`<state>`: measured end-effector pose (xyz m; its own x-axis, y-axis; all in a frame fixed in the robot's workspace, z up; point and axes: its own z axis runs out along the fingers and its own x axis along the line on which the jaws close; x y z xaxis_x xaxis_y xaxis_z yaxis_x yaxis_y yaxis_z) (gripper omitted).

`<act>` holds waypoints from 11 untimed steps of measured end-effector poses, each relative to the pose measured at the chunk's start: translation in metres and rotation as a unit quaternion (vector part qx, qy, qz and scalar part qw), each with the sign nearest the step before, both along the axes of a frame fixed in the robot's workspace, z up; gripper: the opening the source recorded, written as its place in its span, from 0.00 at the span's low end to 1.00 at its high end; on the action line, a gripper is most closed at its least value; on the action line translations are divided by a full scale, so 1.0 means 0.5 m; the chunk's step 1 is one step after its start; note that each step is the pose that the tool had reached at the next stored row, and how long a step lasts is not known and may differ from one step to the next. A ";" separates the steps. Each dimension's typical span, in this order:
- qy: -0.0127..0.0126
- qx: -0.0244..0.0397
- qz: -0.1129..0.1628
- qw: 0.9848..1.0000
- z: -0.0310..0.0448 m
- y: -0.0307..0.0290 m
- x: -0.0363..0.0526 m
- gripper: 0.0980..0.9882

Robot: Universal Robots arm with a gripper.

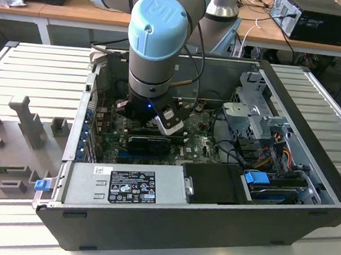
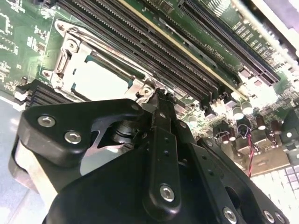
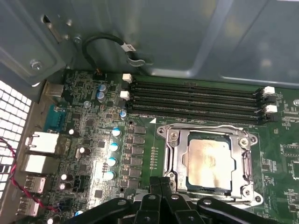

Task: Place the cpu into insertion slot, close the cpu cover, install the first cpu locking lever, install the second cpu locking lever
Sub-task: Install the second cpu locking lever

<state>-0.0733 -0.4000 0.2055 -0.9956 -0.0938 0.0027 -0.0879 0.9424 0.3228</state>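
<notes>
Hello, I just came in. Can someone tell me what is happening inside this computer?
A robot arm reaches into the open computer case. Its gripper is shut and empty, with the tips at the edge of the insertion slot on the motherboard. The cpu already lies in the slot, and the cpu cover is down around it. The memory slots run alongside.

A wooden bench (image 1: 62, 7) runs along the back. A black box (image 1: 318, 18) sits on it, near white cables (image 1: 254, 1).
</notes>
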 end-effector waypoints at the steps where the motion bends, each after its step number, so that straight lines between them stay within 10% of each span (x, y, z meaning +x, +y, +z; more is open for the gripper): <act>1: 0.000 0.000 0.000 1.000 0.001 0.000 0.000 0.01; 11: 0.000 0.001 0.000 1.000 0.026 0.000 0.000 0.01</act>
<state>-0.0733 -0.3999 0.2188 -0.9956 -0.0939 0.0023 -0.0881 0.9417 0.3246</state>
